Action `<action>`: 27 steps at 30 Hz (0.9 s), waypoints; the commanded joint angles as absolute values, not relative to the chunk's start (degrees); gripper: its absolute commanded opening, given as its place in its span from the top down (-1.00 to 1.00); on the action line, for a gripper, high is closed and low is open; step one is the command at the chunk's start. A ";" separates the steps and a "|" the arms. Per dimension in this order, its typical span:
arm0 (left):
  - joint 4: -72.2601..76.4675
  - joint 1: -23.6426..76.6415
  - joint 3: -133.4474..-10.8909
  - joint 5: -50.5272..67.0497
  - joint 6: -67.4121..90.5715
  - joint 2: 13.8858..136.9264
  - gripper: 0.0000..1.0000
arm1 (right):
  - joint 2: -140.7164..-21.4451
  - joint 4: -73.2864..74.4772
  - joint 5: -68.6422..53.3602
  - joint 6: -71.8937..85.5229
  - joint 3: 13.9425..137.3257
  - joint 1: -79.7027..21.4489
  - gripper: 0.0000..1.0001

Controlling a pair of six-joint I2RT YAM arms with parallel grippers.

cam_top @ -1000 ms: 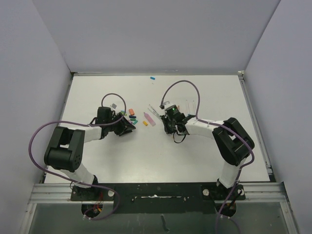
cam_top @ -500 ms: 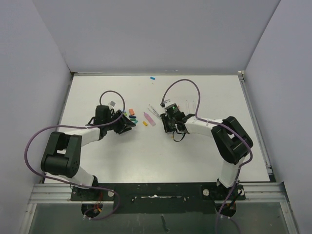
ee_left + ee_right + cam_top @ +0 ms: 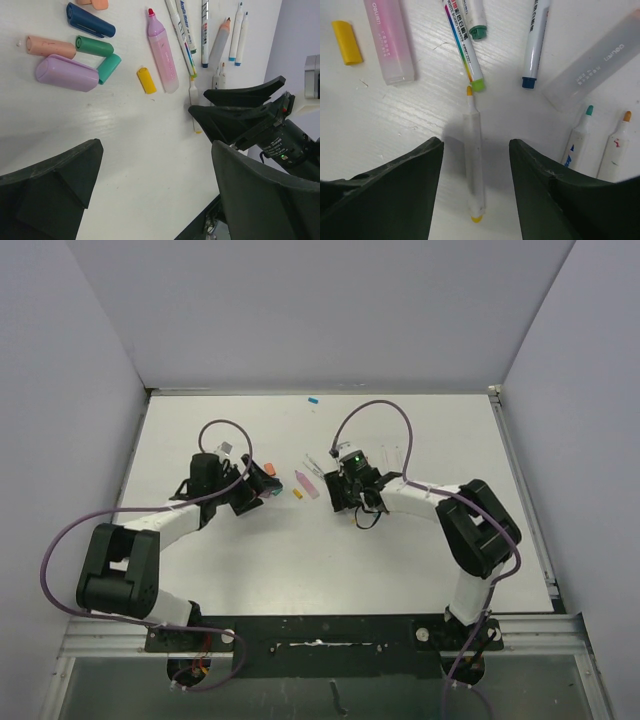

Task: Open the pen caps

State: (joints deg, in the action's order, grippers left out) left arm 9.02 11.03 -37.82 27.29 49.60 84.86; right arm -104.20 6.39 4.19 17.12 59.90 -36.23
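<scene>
Left fingers (image 3: 50, 190) wide apart, empty; right fingers (image 3: 390, 190) parted astride yellow-tipped pen (image 3: 474, 150), ungripped

White tubular links and chunky black joint housings on the left arm (image 3: 168, 520), same again on the right arm (image 3: 415, 500). Purple cable (image 3: 378, 405) looping off each. Matte black wedge-shaped fingers (image 3: 45, 190). Tiny green light (image 3: 284, 156), white lettering (image 3: 274, 146) just beside it.

matt plastic caps (image 3: 66, 73), grained tabletop (image 3: 125, 145)
</scene>
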 commanded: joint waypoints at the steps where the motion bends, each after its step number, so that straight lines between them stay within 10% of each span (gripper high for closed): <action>1: 8.65 9.92 -40.26 26.83 49.58 80.04 -0.85 | -96.40 5.39 5.52 16.45 60.34 -35.61 -0.17; 8: 0.36 8.24 -46.41 25.78 46.57 76.91 -0.95 | -85.71 8.26 10.32 16.24 60.12 -35.59 -1.00; 27: -16.43 -0.27 -50.47 10.80 39.75 59.36 -0.95 | -61.38 26.71 41.47 37.79 50.97 -13.44 -0.96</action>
State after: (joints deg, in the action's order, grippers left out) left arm -11.97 0.91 -47.22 15.05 42.59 61.84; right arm -67.26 24.12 33.47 31.29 52.45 -17.91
